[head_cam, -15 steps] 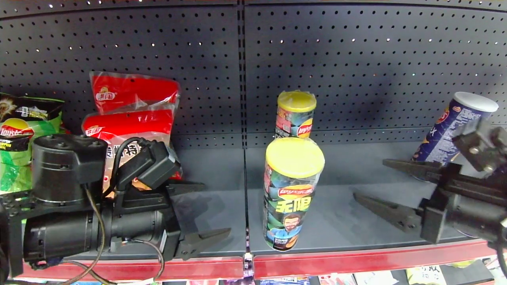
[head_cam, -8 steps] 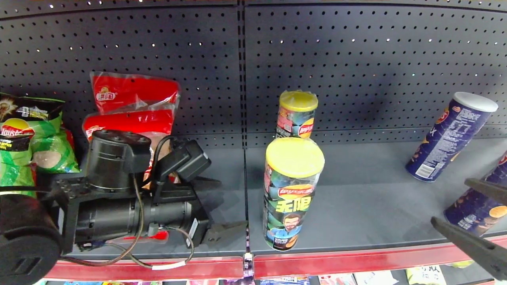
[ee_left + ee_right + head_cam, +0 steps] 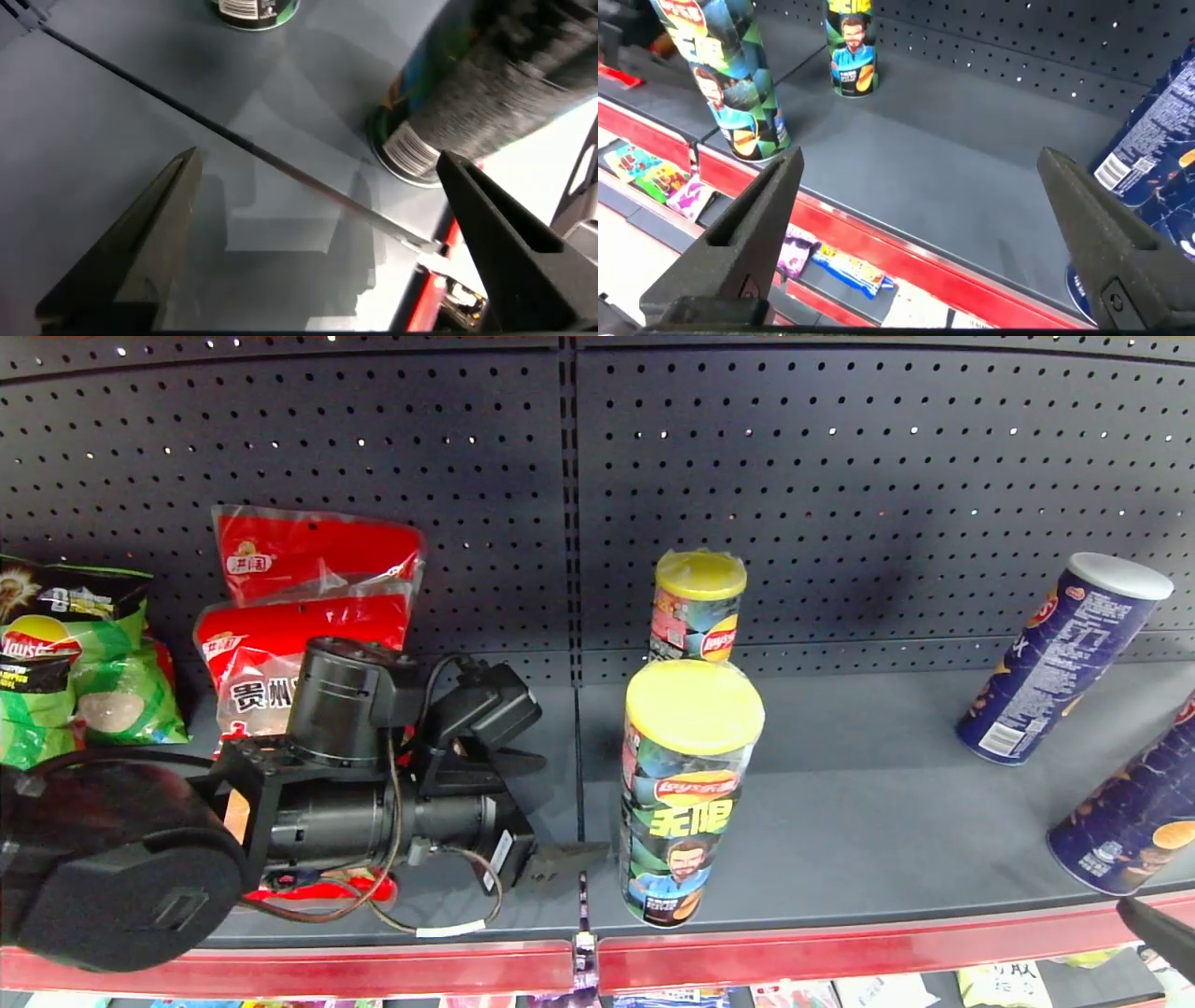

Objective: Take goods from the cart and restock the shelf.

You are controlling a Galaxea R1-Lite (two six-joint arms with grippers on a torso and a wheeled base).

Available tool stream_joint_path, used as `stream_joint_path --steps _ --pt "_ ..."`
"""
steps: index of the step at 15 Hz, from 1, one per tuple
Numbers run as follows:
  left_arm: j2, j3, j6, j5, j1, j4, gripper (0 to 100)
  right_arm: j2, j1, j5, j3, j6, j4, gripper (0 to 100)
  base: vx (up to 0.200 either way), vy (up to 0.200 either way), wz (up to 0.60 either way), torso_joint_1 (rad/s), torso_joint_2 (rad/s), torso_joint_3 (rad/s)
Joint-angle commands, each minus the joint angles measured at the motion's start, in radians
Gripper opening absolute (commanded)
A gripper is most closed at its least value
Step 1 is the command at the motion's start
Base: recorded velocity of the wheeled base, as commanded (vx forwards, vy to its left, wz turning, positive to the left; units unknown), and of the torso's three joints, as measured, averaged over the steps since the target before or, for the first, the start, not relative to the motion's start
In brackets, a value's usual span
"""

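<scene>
The left gripper point(image 3: 560, 807) lies low over the shelf point(image 3: 840, 821) with its jaws spread wide and nothing between them. Its nearer fingertip sits just beside the front yellow-lidded can point(image 3: 691, 793), at the seam point(image 3: 574, 756) between the two shelf panels. That can stands upright close to the red front lip point(image 3: 840, 947). A second yellow-lidded can point(image 3: 698, 607) stands behind it against the pegboard back point(image 3: 840, 476).

The right gripper point(image 3: 920, 161) is also open and empty, out in front of the lip at the shelf's right end. Two blue cans point(image 3: 1064, 658) point(image 3: 1125, 812) stand there, the nearer one close to the lip. A broad bare stretch of shelf lies between the yellow-lidded cans and the blue ones.

Behind the left arm, red bags point(image 3: 308, 607) and green bags point(image 3: 65, 653) rest against the back panel.
</scene>
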Motion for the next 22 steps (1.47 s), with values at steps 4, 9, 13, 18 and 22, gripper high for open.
stream_joint_path --steps 4,9,13,18,22 --pt "0.048 -0.037 0.0 0.012 -0.005 -0.001 100 -0.006 -0.01 0.001 0.0 -0.001 -0.002 100 0.0 0.0 0.0 0.0 0.0 0.0" --pt "0.073 -0.07 0.0 0.019 -0.019 -0.001 100 -0.007 -0.015 0.001 0.002 0.01 0.0 100 0.0 0.0 0.0 0.0 0.0 0.0" --pt "0.088 -0.083 0.0 0.025 -0.035 -0.001 100 -0.006 -0.013 0.001 0.002 0.012 0.0 100 0.0 0.0 0.0 0.0 0.0 0.0" --pt "0.096 -0.093 0.0 0.027 -0.036 -0.001 100 -0.002 -0.015 0.001 0.0 0.015 0.0 100 0.0 0.0 0.0 0.0 0.0 0.0" --pt "0.058 -0.021 0.036 0.019 -0.028 -0.001 100 0.001 -0.013 0.001 -0.001 0.015 0.0 100 0.0 0.0 0.0 0.0 0.0 0.0"
